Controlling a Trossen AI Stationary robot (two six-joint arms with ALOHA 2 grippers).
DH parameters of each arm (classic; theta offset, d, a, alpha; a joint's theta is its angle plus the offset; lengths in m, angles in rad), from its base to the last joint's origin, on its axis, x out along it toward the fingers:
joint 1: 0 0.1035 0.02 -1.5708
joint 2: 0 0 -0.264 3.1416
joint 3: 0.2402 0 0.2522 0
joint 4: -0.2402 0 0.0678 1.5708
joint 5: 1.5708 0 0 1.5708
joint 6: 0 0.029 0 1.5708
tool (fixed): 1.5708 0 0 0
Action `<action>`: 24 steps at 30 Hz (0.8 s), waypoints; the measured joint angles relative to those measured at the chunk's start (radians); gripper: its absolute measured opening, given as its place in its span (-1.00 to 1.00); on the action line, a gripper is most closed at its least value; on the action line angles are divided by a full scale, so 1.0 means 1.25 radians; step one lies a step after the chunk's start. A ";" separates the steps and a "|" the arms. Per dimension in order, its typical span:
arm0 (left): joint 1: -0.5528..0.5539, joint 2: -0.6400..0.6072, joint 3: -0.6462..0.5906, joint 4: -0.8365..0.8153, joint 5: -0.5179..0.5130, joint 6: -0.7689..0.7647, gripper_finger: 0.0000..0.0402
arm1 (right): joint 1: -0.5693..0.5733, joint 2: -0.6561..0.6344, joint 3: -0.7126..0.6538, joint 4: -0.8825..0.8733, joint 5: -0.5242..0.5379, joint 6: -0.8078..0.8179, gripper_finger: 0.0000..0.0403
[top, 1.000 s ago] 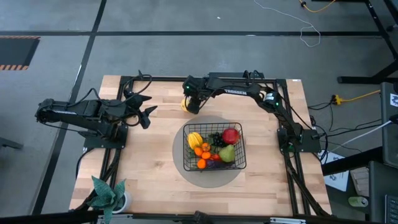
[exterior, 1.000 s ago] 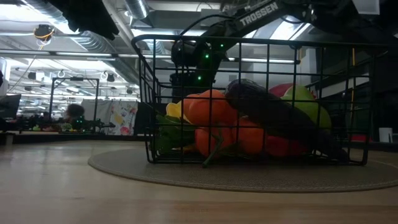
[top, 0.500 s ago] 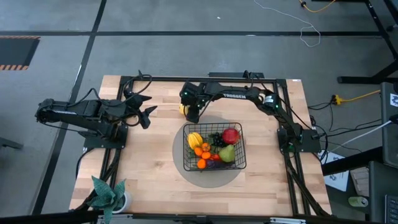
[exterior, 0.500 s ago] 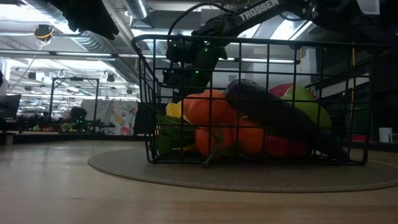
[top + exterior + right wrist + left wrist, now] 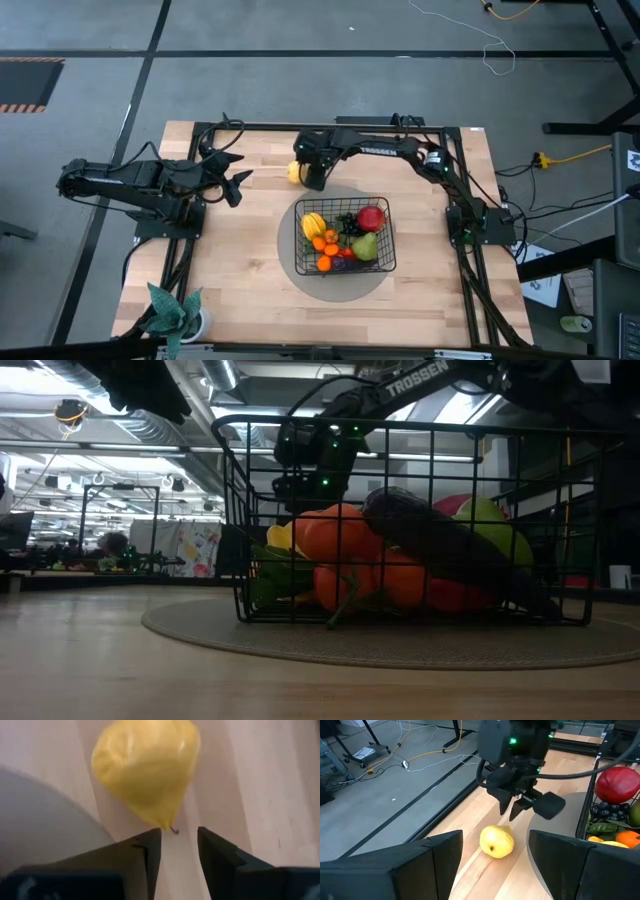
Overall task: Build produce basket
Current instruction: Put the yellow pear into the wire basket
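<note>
Shifted slightly rightward since earlier, right hand is seen part-open, empty, just above yellow pear on surface.

Grey floor, yellow cable, ceiling lights.

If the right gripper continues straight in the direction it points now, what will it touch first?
Most likely the yellow pear. It lies on the table just ahead of the right gripper, whose open fingers aim at its stem end; exact depth is unclear.
</note>
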 joint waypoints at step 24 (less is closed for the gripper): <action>0.000 0.000 0.000 -0.001 0.000 0.001 0.08 | -0.021 0.000 -0.001 -0.017 -0.056 -0.094 -0.25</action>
